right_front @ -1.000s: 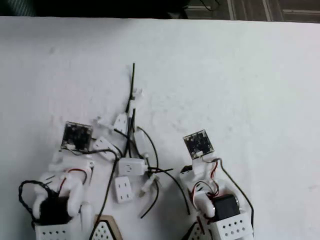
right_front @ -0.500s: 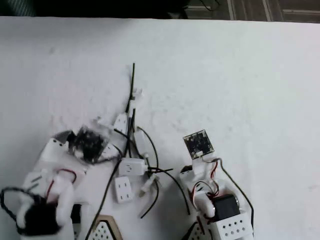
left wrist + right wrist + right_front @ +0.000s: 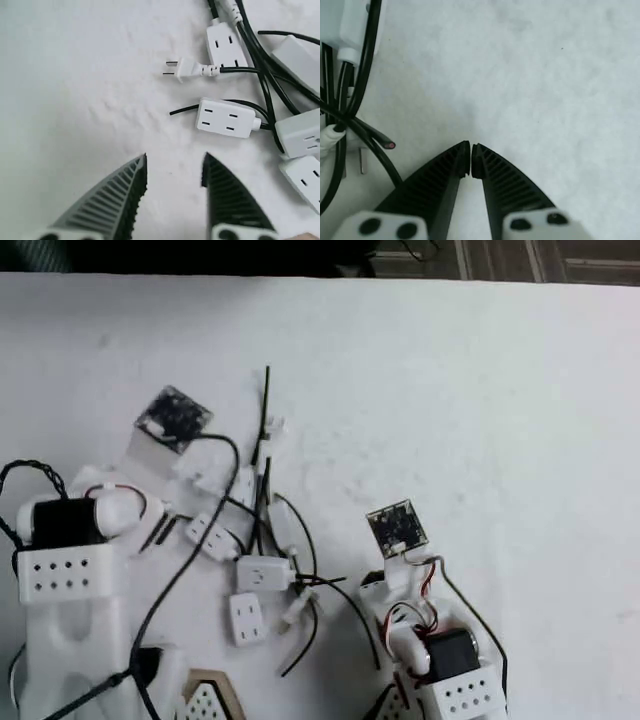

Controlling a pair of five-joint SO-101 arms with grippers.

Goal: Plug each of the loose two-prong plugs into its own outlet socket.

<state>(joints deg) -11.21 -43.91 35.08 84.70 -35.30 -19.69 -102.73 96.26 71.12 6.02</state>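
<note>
Left gripper (image 3: 174, 167) hung with its jaws spread and nothing between them, over the bare white table (image 3: 75, 75). Nearest its tips I saw a white socket block (image 3: 226, 118) lying flat. Just past that lay a loose two-prong plug (image 3: 187, 68), its prongs pointing away from the black cords (image 3: 260, 65). A second socket block (image 3: 226, 45) lay just beside it. From the high view, the left arm (image 3: 70, 540) stood at the lower left of the frame, next to the cord tangle (image 3: 262, 530) at lower centre. My right gripper (image 3: 470, 152) was pressed together, empty, near another plug (image 3: 359, 162). The right arm (image 3: 430, 640) sat at the lower right of centre.
</note>
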